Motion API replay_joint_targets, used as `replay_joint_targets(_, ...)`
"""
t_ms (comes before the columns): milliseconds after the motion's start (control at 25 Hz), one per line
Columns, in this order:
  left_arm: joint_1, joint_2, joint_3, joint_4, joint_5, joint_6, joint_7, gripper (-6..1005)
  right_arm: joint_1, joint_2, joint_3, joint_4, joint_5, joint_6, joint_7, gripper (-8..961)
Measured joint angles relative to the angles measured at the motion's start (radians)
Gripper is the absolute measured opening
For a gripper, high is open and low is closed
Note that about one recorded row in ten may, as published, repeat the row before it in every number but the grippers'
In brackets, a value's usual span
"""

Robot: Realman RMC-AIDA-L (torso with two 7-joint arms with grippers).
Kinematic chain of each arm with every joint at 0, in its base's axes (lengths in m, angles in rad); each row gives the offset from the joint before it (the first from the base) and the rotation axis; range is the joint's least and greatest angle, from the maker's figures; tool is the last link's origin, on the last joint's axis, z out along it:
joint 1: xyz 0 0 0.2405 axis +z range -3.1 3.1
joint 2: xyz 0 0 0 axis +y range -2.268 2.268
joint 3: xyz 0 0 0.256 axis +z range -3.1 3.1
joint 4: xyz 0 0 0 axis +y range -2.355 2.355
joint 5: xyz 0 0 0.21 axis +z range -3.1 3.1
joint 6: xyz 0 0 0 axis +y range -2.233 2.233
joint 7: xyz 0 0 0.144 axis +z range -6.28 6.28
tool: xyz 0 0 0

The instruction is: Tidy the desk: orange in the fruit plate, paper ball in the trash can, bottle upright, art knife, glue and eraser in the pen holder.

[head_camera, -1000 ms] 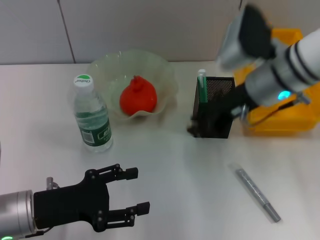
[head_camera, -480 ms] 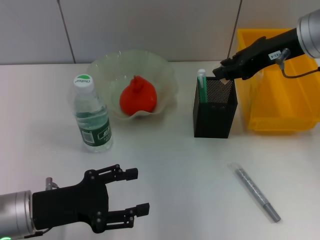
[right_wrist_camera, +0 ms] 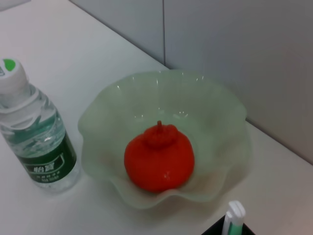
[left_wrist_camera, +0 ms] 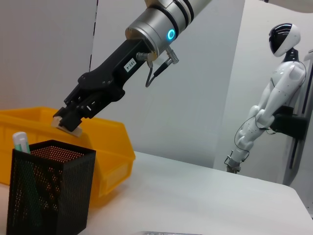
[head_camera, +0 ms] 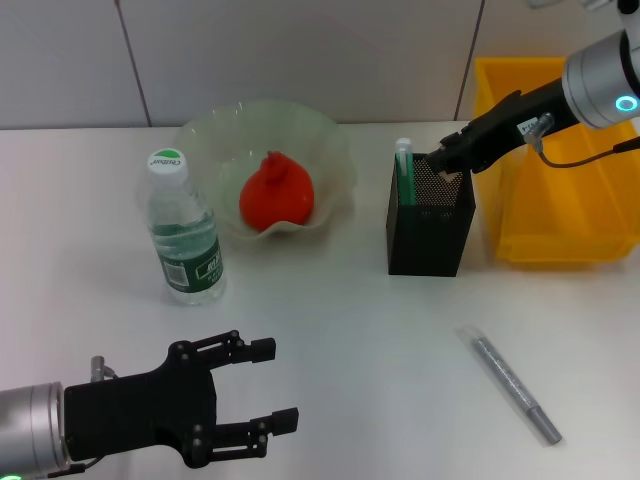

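Above the pen holder [head_camera: 430, 213] in the head view, the right pincer [head_camera: 441, 160] hung at the mesh cup's rim, its arm reaching in from over the trash can [head_camera: 560, 215]; the step in hand looked like dropping the eraser in, so the next move called for lining up over the opening and letting go. The orange [head_camera: 276, 192] sat in the fruit plate [head_camera: 335, 150], the bottle [head_camera: 183, 230] stood upright, a grey pen-like tool [head_camera: 514, 387] lay on the bench [head_camera: 350, 330], and the left pincer [head_camera: 262, 385] rested spread open near the front. From the left wrist view, the right pincer was clenched on the eraser [left_wrist_camera: 67, 129], just above the holder. The right wrist view showed the orange resting in the plate.
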Motion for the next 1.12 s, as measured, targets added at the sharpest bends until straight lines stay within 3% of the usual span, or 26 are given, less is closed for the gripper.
replay_joint_targets(440,0.000,0.000,0.000,0.002,-0.001,0.000,-0.008,798,-0.001,0.000,-0.007,-0.007,-0.014,0.001,0.020,279)
replay_joint_targets(600,0.000,0.000,0.000,0.005,-0.002,0.000,-0.008,798,-0.022,0.007,-0.002,-0.079,-0.009,-0.028,0.075,445)
replay_joint_targets(720,0.000,0.000,0.000,0.007,-0.002,0.000,-0.008,798,-0.044,0.012,0.004,-0.189,0.016,-0.105,0.177,625)
replay_joint_targets(760,0.000,0.000,0.000,0.007,-0.002,0.000,-0.008,798,-0.050,0.011,0.004,-0.257,0.026,-0.210,0.278,695)
replay_joint_targets(800,0.000,0.000,0.000,0.008,-0.002,0.000,-0.008,798,-0.050,0.011,0.004,-0.257,0.026,-0.210,0.278,695)
replay_joint_targets(840,0.000,0.001,0.000,0.008,-0.002,0.000,-0.008,798,-0.043,0.004,0.004,-0.285,0.024,-0.317,0.378,695)
replay_joint_targets(880,0.000,0.001,0.000,0.008,-0.002,0.000,-0.008,798,-0.043,0.004,0.004,-0.285,0.024,-0.317,0.378,694)
replay_joint_targets(960,0.000,0.001,0.000,0.008,-0.002,0.000,-0.008,798,-0.019,-0.005,0.001,-0.281,0.004,-0.458,0.475,694)
replay_joint_targets(1120,0.000,0.000,0.000,0.008,-0.001,0.000,-0.008,798,-0.012,0.000,-0.016,-0.275,-0.067,-0.527,0.525,694)
